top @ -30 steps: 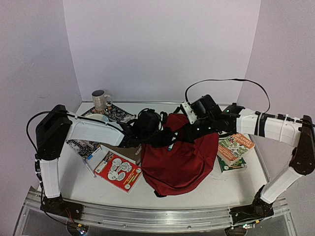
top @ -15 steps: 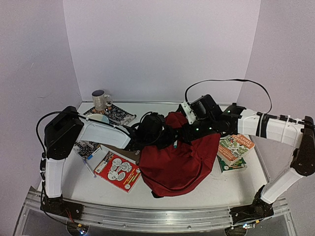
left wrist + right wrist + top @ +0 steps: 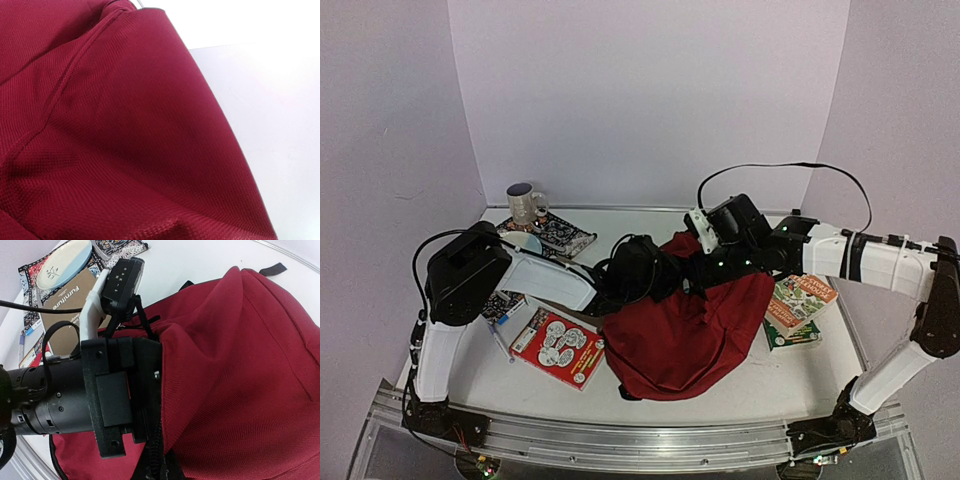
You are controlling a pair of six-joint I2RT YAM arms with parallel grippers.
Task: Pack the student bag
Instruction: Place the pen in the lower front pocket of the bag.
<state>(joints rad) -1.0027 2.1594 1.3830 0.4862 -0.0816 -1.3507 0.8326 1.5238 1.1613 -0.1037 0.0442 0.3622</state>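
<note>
Slumping red woven student bag (image 3: 685, 345), right hand (image 3: 700, 268) clamped on its rim, left hand (image 3: 655, 272) buried, state unclear

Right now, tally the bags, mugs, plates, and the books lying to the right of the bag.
student bag: 1
mug: 1
plate: 1
books right of the bag: 2, top book, lower book
Total: 5

The student bag (image 3: 125, 125) is matt, finely woven cloth; the table (image 3: 780, 385) looks smooth.
</note>
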